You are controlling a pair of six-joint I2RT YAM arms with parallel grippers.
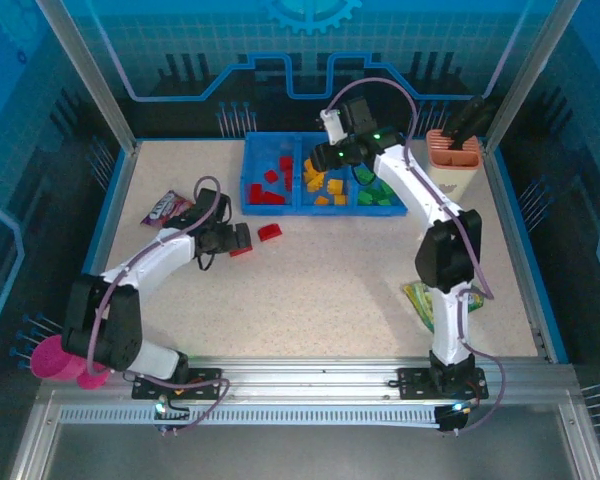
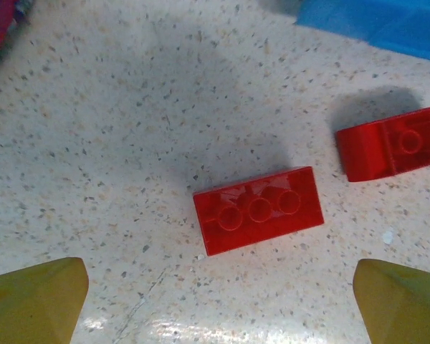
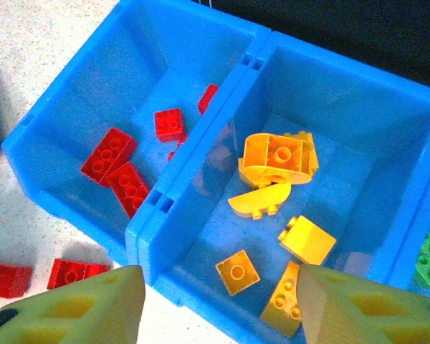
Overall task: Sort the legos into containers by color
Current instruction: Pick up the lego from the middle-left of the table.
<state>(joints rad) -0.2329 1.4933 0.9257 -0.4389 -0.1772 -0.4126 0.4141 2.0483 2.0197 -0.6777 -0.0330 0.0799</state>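
Left gripper (image 2: pixel 218 290) is spread wide, empty; red brick (image 2: pixel 258 209) lies centred just ahead of its tips, slightly skewed. Wrist should be squared to the brick's long sides before descent. Right gripper (image 3: pixel 215 301) is parted, empty, above the middle compartment (image 3: pixel 358 107).

table (image 1: pixel 330 290): speckled | blue bin (image 1: pixel 247 180); red brick (image 2: pixel 258 210); second red brick (image 2: pixel 390 143); purple packet (image 1: pixel 165 208); green packet (image 1: pixel 417 298)
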